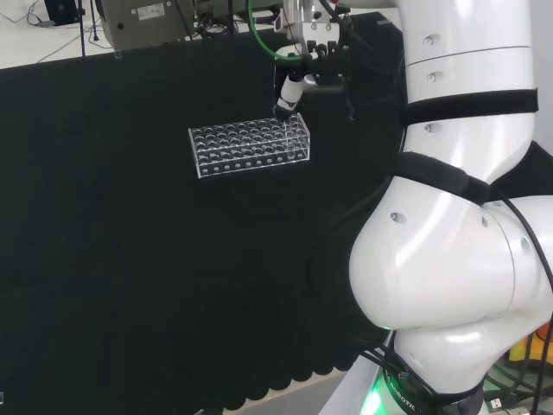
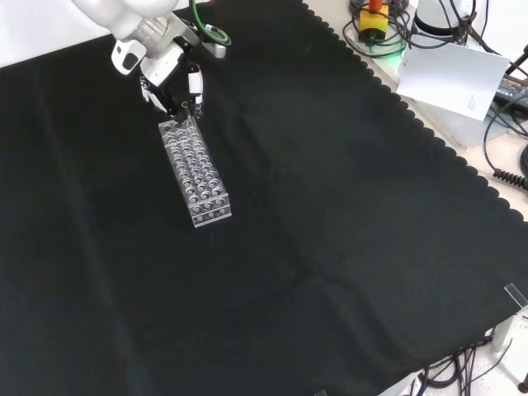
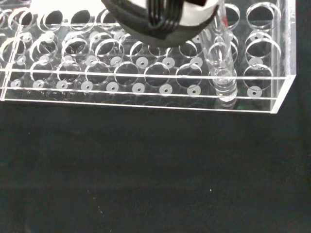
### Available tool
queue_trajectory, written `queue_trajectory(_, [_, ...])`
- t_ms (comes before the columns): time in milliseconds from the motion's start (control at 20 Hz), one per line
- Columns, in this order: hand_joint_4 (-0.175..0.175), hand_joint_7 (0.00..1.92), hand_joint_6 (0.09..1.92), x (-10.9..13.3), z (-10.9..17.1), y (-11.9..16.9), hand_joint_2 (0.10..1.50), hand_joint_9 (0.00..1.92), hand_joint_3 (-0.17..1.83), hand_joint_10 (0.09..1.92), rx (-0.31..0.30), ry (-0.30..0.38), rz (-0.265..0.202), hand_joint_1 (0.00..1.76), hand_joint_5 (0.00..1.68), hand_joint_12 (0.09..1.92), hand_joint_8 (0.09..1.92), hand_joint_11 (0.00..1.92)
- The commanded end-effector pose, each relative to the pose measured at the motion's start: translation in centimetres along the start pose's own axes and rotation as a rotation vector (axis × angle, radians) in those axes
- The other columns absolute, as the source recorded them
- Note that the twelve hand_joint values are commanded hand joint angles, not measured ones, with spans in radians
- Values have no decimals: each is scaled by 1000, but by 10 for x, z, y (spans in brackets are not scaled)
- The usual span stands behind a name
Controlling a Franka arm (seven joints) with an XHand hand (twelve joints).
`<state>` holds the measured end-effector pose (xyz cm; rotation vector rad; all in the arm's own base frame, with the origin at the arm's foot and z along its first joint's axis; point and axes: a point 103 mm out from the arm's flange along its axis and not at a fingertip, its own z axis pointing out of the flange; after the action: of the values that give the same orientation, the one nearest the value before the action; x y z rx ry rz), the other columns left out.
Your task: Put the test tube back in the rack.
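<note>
Hovering over the far right end of the rack [image 1: 250, 147] in the head view, the hand [image 1: 292, 91] pinches the test tube [image 3: 221, 63] — its base already inside an edge-row hole.

Rack [image 1: 250, 147]: clear plastic, rows of round holes, small pale dots in base plate. Test tube [image 3: 222, 63]: clear glass. Hand [image 2: 173, 82]: black and white, black ribbed pad on finger. Cloth [image 2: 346, 231] on counter: plain black, scalloped edge. Arm [image 1: 458, 216]: glossy white, black bands.
</note>
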<state>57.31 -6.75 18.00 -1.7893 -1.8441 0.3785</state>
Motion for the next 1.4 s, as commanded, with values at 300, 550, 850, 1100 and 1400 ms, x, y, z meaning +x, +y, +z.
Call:
queue_trajectory(300, [-116, 1211, 391, -3, 1, -7, 955, 1212, -41, 511, -38, 55, -13, 1252, 1205, 1286, 703, 648])
queue_trajectory(550, [-25, 633, 849, -6, -9, -15, 912, 742, -171, 842, -56, 61, -19, 1132, 607, 1469, 957, 310])
queue_trajectory(850, [-5, 326, 780, -6, -33, -36, 882, 440, -175, 907, -108, 42, -25, 1069, 380, 1549, 956, 118])
queue_trajectory(1100, [0, 242, 681, -8, -57, -68, 879, 337, -175, 932, -178, 38, -22, 1041, 292, 1569, 945, 69])
queue_trajectory(1400, [2, 198, 534, -2, -64, -108, 902, 259, -175, 957, -223, 77, -21, 933, 224, 1588, 940, 26])
